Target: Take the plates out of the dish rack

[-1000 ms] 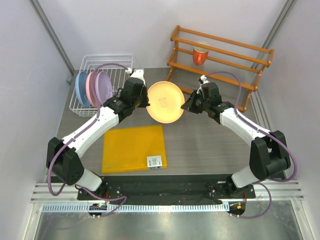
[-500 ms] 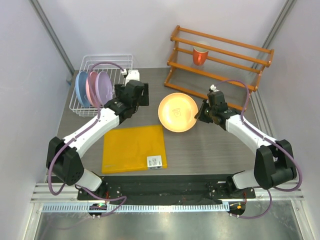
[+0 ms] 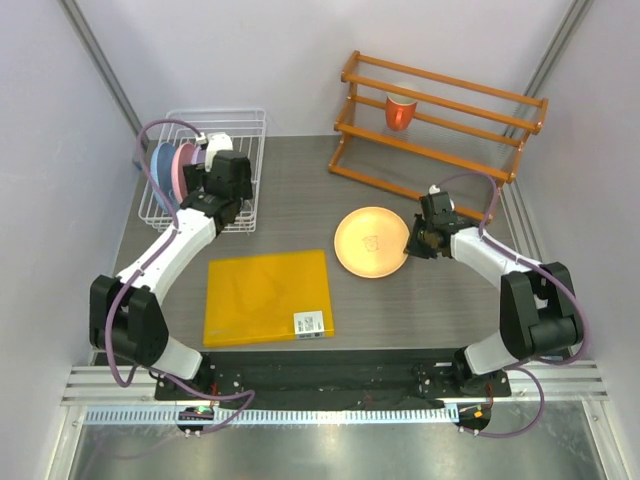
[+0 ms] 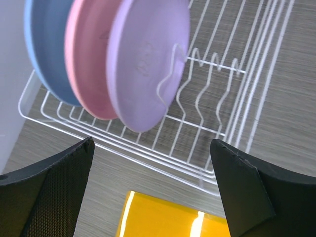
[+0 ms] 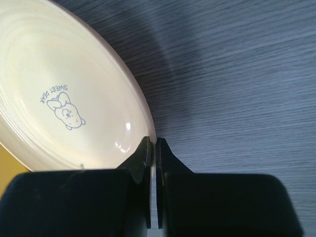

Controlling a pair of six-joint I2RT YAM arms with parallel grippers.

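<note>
The orange-yellow plate (image 3: 370, 242) lies low over the table right of centre, face up with a bear print (image 5: 64, 98). My right gripper (image 3: 412, 243) is shut on its right rim, the fingers pinching the edge (image 5: 153, 143). Whether the plate rests on the table I cannot tell. The light blue (image 3: 160, 172), pink (image 3: 180, 170) and lilac (image 3: 192, 165) plates stand upright in the white wire dish rack (image 3: 245, 125) at the back left. My left gripper (image 3: 228, 200) hangs open and empty by the rack's front right side, its view facing the lilac plate (image 4: 143, 64).
A square yellow-orange mat (image 3: 268, 296) lies near the front, left of centre, just below the rack's front wire (image 4: 217, 98). An orange wooden shelf (image 3: 440, 110) with a red cup (image 3: 401, 110) stands at the back right, behind the right arm.
The left gripper let go of the orange-yellow plate, opened and swung back left to the rack. The right gripper carried the plate down and to the right, from tilted to nearly flat.
</note>
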